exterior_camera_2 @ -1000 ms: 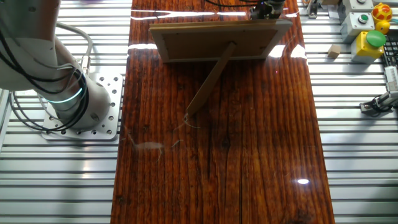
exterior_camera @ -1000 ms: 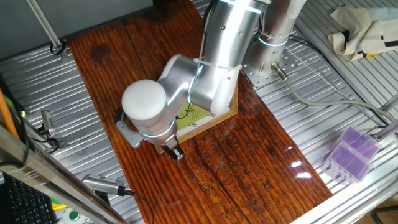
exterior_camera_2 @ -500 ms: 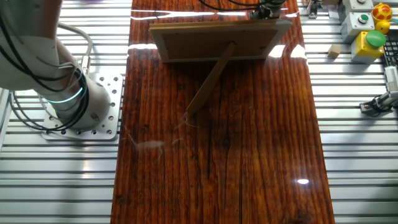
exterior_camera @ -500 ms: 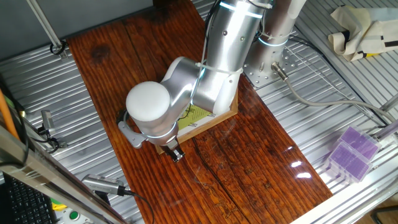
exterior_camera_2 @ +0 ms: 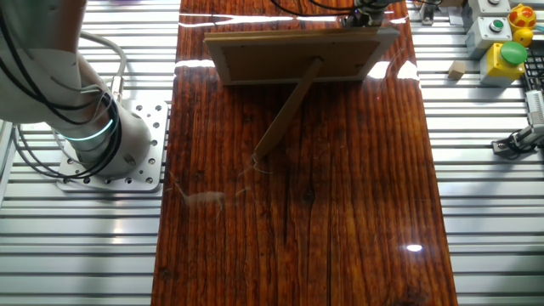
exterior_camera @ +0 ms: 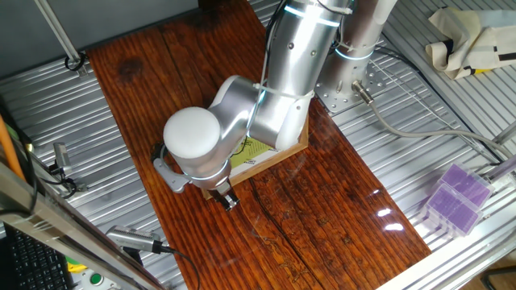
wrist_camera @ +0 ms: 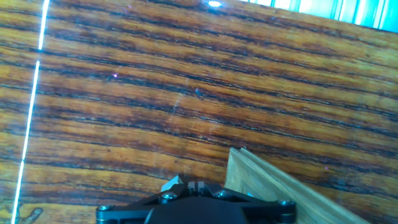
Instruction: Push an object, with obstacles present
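My gripper (exterior_camera: 228, 200) is low over the wooden table, just off the front left corner of the light-wood picture frame (exterior_camera: 278, 155). In the hand view its fingertips (wrist_camera: 199, 185) are pressed together, with the frame's corner (wrist_camera: 273, 190) to their right. A small pale bit of the gripper's metal finger shows against their left side; the frame's corner also shows as a tan bit (exterior_camera: 213, 192) beside the gripper. In the other fixed view the frame's back hides the fingertips, and only the gripper's top (exterior_camera_2: 365, 12) shows.
The arm's elbow (exterior_camera: 193, 141) hangs over most of the frame. Purple boxes (exterior_camera: 455, 197) sit on the metal surface at the right. A yellow button box (exterior_camera_2: 506, 55) and a small beige block (exterior_camera_2: 456, 70) lie on the metal beside the table.
The arm's elbow has shifted slightly to the right. The fingertips stay at nearly the same spot by the frame's corner.
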Controlling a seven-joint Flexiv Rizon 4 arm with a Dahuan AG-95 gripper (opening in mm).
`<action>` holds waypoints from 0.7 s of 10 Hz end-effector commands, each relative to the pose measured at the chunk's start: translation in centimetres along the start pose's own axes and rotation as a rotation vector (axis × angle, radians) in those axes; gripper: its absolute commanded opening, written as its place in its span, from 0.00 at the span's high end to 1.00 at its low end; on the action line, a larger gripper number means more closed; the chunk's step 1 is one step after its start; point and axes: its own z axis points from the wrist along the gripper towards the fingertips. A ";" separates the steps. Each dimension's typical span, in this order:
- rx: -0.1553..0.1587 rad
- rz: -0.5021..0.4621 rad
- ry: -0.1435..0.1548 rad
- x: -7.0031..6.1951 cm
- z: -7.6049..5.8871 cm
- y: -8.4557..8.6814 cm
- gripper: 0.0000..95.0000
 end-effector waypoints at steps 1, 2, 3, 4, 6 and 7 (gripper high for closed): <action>-0.009 0.011 -0.006 -0.2 0.1 0.4 1.00; -0.073 0.067 -0.013 -0.3 0.2 1.4 1.00; -0.147 0.141 -0.018 -0.2 -0.1 2.7 1.00; -0.165 0.171 -0.017 -0.1 -0.7 4.1 1.00; -0.180 0.184 -0.011 -0.6 -1.7 5.3 1.00; -0.184 0.184 -0.011 -0.6 -1.7 5.3 1.00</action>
